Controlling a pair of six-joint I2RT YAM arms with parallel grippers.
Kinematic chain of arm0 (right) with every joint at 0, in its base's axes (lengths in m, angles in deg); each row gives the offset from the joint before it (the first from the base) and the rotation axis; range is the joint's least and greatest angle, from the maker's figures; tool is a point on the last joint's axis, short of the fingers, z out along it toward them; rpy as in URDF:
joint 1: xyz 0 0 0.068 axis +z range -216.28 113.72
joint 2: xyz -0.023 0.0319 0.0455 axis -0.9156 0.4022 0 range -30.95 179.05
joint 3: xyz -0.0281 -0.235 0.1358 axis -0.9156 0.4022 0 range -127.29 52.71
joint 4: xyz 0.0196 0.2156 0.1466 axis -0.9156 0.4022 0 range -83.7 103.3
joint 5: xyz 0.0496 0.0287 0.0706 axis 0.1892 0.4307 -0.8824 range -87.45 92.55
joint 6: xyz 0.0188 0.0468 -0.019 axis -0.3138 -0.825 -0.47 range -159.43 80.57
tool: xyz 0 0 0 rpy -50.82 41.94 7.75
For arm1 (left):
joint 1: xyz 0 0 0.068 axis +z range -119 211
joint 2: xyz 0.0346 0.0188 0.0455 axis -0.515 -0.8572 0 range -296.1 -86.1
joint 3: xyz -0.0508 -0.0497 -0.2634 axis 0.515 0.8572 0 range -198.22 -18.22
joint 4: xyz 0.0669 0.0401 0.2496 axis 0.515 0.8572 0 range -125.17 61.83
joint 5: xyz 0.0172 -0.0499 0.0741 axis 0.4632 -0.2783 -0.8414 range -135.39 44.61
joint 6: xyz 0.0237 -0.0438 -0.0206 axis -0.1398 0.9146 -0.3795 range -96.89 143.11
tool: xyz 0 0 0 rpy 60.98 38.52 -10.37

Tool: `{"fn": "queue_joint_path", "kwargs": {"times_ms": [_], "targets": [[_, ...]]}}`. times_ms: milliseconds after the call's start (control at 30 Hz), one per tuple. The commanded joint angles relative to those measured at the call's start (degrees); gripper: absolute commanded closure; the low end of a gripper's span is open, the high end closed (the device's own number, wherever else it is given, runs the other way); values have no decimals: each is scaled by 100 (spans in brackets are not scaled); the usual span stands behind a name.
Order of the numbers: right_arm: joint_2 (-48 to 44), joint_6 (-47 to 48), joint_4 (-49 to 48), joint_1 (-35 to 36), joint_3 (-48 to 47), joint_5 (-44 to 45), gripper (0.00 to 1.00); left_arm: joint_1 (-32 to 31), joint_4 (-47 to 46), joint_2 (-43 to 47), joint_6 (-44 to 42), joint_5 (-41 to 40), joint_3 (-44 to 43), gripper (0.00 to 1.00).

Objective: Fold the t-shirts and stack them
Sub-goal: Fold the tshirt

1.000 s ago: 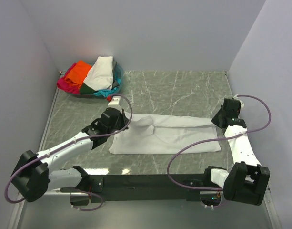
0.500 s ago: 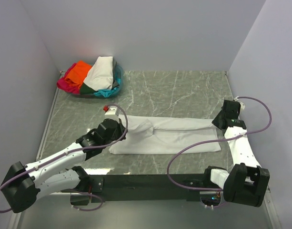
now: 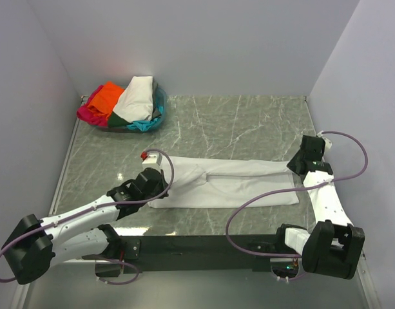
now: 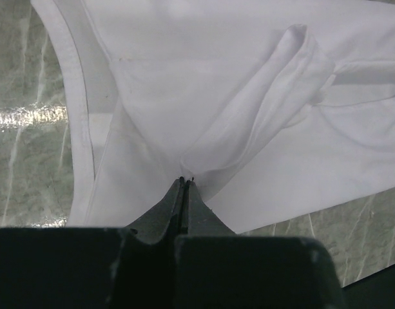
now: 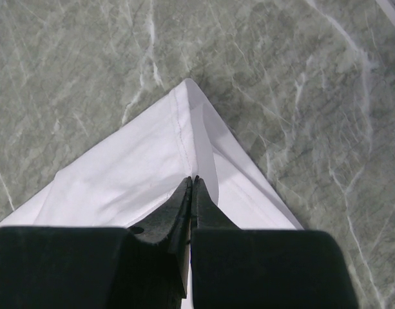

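Note:
A plain white t-shirt (image 3: 236, 183) lies stretched left to right across the middle of the marble table (image 3: 249, 122). My left gripper (image 3: 160, 182) is shut on a raised fold at the shirt's left part; in the left wrist view the cloth (image 4: 249, 96) rises in a ridge straight from the closed tips (image 4: 185, 179). My right gripper (image 3: 294, 165) is shut on the shirt's right end; in the right wrist view the jaws (image 5: 192, 178) pinch a top layer of the cloth (image 5: 126, 174) just behind its pointed corner.
A heap of other t-shirts sits at the back left corner: orange (image 3: 107, 96), cream-white (image 3: 136, 96), magenta-pink (image 3: 87, 114), teal (image 3: 143, 125) and dark green (image 3: 117, 119). Grey walls close in the table on three sides. The arm bases stand along the near edge.
My left gripper has drawn back toward the near edge with the fold in it, pulling the shirt's left part flatter and narrower. The right gripper has hardly shifted.

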Motion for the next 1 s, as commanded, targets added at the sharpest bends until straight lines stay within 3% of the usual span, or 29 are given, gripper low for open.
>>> {"fn": "queue_joint_path", "kwargs": {"times_ms": [0,133,233,267,367,467,567,733,767,967], "targets": [[-115,-73,-33,2,102,272,100,-52,-46,-93,179,-185,44,100],[-229,-205,-16,-7,216,491,100,-113,34,3,171,-125,88,96],[-387,-328,-33,2,382,702,100,-166,78,231,161,60,193,70],[-448,-346,-24,-7,418,772,95,-175,78,302,144,173,219,53],[-598,-433,72,2,383,861,59,-175,148,601,170,323,334,33],[-895,-451,195,19,322,949,41,-184,201,917,188,394,317,24],[-1441,-460,248,194,243,1037,33,-184,35,997,118,280,202,18],[-2092,-460,-374,870,312,-428,33,-149,-291,15,-137,-132,-245,13],[-2066,-486,-715,1307,382,-605,33,-114,-309,-205,-172,-185,-351,12],[-759,-592,-1816,2777,251,-1150,35,483,-783,-1121,-365,279,-774,12]]}}
